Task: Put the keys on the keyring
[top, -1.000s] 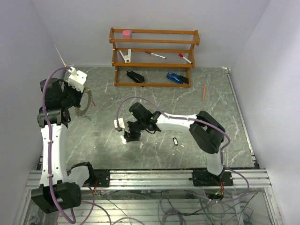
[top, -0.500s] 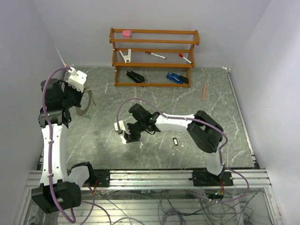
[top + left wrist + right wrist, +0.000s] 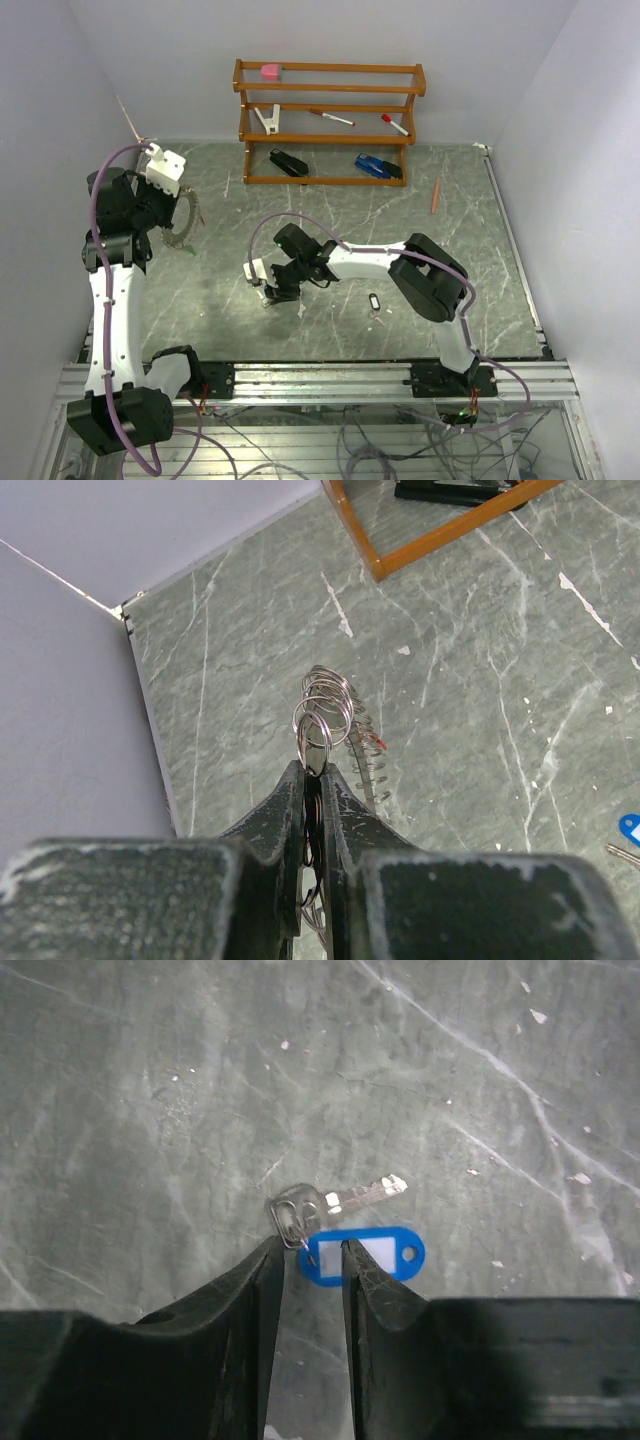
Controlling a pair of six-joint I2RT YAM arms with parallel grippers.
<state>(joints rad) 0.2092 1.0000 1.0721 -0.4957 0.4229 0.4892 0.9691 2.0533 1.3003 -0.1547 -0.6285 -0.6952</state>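
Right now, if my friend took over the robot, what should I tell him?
Left gripper: shut on the keyring, holding it off the table.
Right gripper: open, low over the blue-tagged key, which lies flat and is not gripped yet.
Black-tagged key: lying loose near the right arm.
Done: ring in hand.
Left: pick up each key and thread it on.

We see the keyring (image 3: 325,712), a toothed silvery loop, raised upright left of the rack (image 3: 330,89). The blue-tagged key (image 3: 365,1256) and black-tagged key (image 3: 375,300) lie flat, well in front of it.
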